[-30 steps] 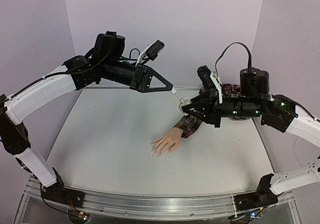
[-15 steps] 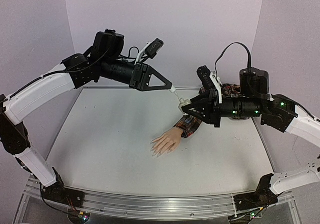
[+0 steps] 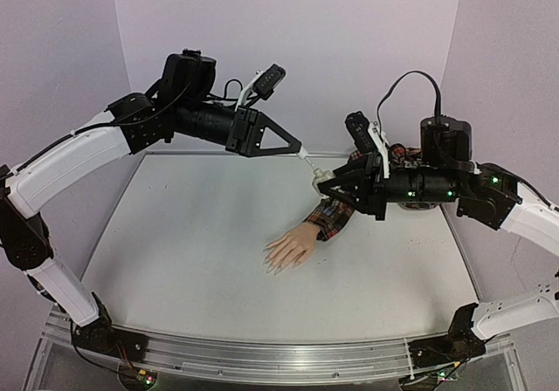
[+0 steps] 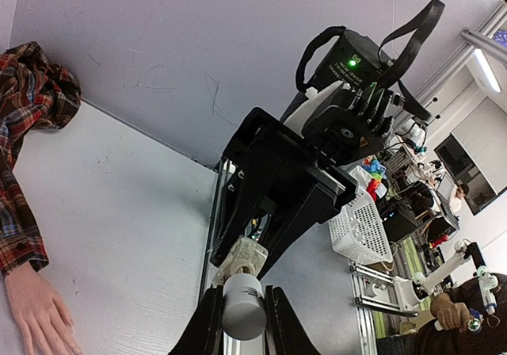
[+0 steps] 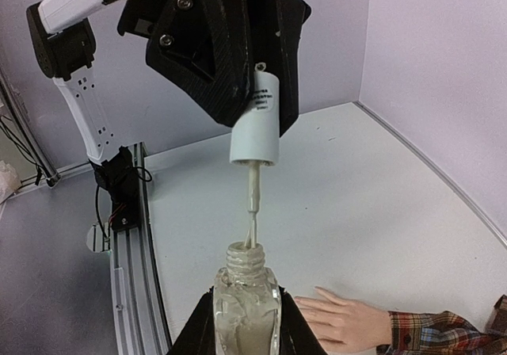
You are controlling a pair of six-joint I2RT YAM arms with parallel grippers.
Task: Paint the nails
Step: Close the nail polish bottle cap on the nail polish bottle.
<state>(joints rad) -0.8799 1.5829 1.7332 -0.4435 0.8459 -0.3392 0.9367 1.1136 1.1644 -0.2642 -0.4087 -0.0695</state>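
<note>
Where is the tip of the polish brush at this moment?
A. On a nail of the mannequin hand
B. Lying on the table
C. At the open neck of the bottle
C: the right wrist view shows the brush below the white cap reaching the neck of the bottle, apart from the mannequin hand.

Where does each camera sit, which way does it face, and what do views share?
Top external: above and behind the bases, looking down on the table, left arm, right arm and mannequin hand.
Left wrist: on the left arm, looking past the left end effector, shut on the cap, at the right end effector.
Right wrist: on the right arm, looking past the bottle it holds at the left end effector.
Both wrist views share cap, bottle and mannequin hand.
</note>
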